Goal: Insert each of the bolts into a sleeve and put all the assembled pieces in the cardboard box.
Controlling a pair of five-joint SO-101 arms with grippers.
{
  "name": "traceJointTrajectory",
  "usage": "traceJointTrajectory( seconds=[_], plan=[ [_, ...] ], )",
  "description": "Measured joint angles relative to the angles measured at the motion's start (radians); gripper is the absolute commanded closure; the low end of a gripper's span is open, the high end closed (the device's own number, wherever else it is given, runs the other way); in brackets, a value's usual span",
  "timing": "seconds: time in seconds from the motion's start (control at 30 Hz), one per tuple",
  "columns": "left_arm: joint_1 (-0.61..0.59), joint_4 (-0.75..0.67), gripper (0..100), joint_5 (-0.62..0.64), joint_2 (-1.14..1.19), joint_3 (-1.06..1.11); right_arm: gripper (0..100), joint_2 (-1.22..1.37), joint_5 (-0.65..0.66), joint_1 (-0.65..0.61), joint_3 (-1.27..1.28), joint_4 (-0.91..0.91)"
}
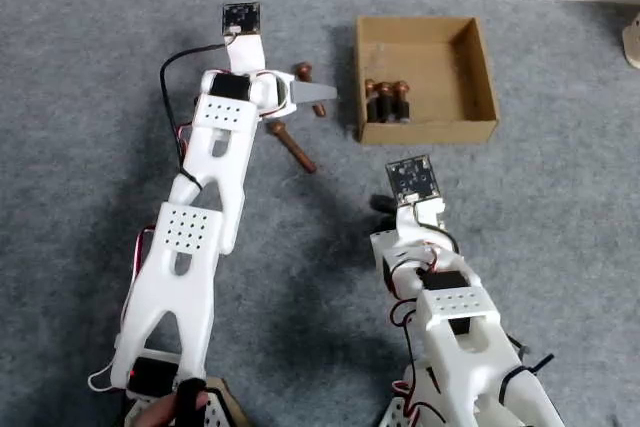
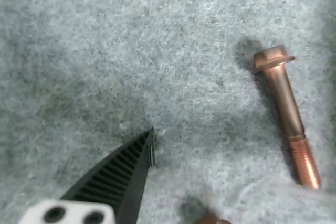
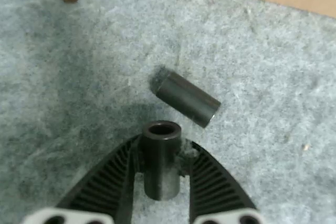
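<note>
Right pincer (image 3: 163, 148): clamped on the held sleeve (image 3: 160, 174), which stands upright with its bore open to the top, low over the desk (image 1: 560, 247) near its middle.

Left pincer (image 1: 308, 97): apart, as far as I can judge. 1 finger (image 2: 131, 174) shows, with nothing closing against it and nothing held. It hangs over the 2 loose bolts toward the far edge of the desk, just left of the cardboard box (image 1: 430, 131).

What could go wrong:
- The nearer bolt (image 1: 293, 148) lies flat, apart from my finger. A grab close to its head or its thread would likely leave it hanging crooked, and a crooked shank would catch the sleeve's rim instead of entering.
- The shank is round and the desk cover is felt, so a glancing touch may roll the bolt away.
- The second bolt (image 1: 304, 72) lies partly under my left pincer, so closing carelessly may drag it along.
- An off-axis push from the left could tilt the held sleeve in my right grip.

Around, and in the way:
- The spare sleeve (image 3: 188, 99) lies on its side just beside the held one, toward the box. A low sweep could knock it.
- 3 assembled pieces (image 1: 386, 99) lie in the box's near left corner. A drop onto them may shift them.
- The box's near wall stands between my right pincer and the inside, so I must lift over it.
</note>
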Motion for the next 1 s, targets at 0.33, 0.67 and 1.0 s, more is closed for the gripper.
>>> traceJointTrajectory(
  seconds=[0.33, 0.67, 1.0],
  plan=[
    [-0.015, -0.002, 63, 0.0, 0.002, 0.0, 99.3, 0.0, 0.0, 0.0, 0.0, 0.0],
    [-0.017, -0.009, 67, -0.009, 0.002, 0.0, 99.3, 0.0, 0.0, 0.0, 0.0, 0.0],
    [-0.011, -0.003, 66, -0.097, 0.006, 0.043, 99.3, 0.0, 0.0, 0.0, 0.0, 0.0]
  ],
)
